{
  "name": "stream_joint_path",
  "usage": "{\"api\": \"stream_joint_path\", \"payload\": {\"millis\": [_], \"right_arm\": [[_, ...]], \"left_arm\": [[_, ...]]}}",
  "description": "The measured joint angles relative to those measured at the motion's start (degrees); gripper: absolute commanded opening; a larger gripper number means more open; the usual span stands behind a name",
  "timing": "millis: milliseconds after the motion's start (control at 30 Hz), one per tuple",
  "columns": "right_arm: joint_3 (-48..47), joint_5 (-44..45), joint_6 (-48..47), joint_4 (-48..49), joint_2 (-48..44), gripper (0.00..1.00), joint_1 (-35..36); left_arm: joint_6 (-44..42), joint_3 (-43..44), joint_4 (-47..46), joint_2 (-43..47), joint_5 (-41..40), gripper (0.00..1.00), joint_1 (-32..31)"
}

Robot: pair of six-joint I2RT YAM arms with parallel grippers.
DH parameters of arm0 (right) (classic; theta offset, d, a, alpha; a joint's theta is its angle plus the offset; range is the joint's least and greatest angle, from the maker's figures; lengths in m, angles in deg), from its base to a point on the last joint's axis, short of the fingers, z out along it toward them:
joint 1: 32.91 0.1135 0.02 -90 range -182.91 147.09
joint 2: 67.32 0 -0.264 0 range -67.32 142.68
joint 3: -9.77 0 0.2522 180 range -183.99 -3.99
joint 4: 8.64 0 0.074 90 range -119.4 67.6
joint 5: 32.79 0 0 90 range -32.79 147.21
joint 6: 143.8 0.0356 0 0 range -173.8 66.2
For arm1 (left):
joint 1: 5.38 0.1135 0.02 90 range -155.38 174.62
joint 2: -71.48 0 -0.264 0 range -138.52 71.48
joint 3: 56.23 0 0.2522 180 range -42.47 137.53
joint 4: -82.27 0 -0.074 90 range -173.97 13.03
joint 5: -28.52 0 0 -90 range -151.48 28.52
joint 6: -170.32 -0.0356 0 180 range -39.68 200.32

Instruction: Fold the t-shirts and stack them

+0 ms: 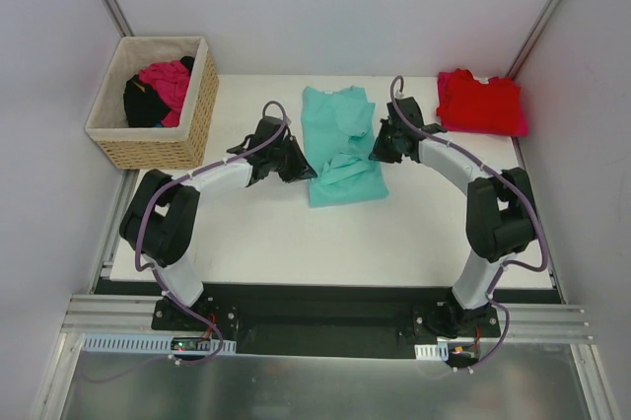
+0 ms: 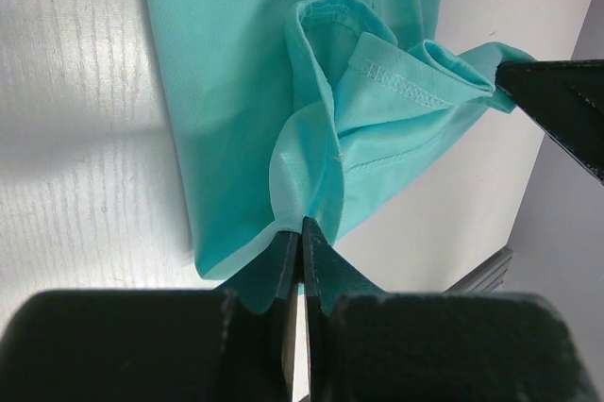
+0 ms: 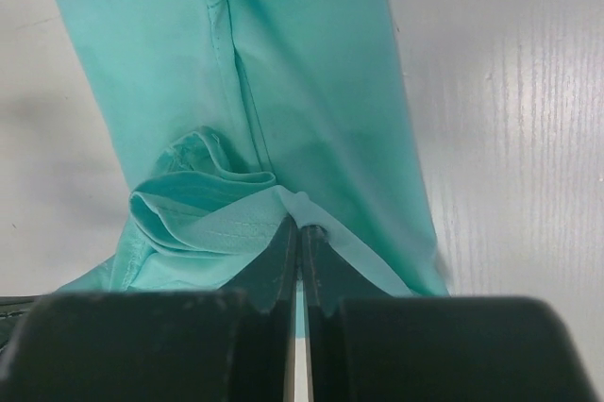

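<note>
The plain teal cloth t-shirt (image 1: pixel 335 124) lies mid-frame in the top view, its long axis running up the frame. The left gripper (image 2: pixel 302 230) clamps bunched cloth at its left edge, the right gripper (image 3: pixel 300 228) at its right edge, roughly opposite and equally near.

Wicker basket (image 1: pixel 148 149) holding black cloth (image 1: pixel 141 105), at white table (image 1: pixel 394 243) far-left corner
</note>
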Motion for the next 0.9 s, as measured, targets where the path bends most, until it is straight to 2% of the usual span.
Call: {"api": "stream_joint_path", "payload": {"millis": [333, 633, 833, 867, 900], "right_arm": [[-5.6, -0.1, 0.0, -1.9, 2.3, 0.00, -0.5], [-11.4, -0.1, -0.1, -3.2, 5.9, 0.01, -1.8], [-14.8, -0.5, -0.3, -3.6, 9.5, 0.01, -3.0], [-15.5, -0.6, -0.3, -3.6, 10.5, 0.02, -3.1], [-16.0, -0.8, -0.3, -3.5, 11.4, 0.09, -3.1]], "left_arm": [[0.0, 3.1, 0.2, -0.8, 1.6, 0.00, 1.6], [-0.9, 12.3, 0.9, -7.6, 4.3, 0.00, 5.9], [-1.3, 15.2, 0.9, -11.5, 5.1, 0.00, 7.1], [-1.3, 15.6, 0.9, -12.4, 5.4, 0.00, 7.1], [-1.3, 15.9, 0.9, -13.1, 5.5, 0.00, 7.1]]}}
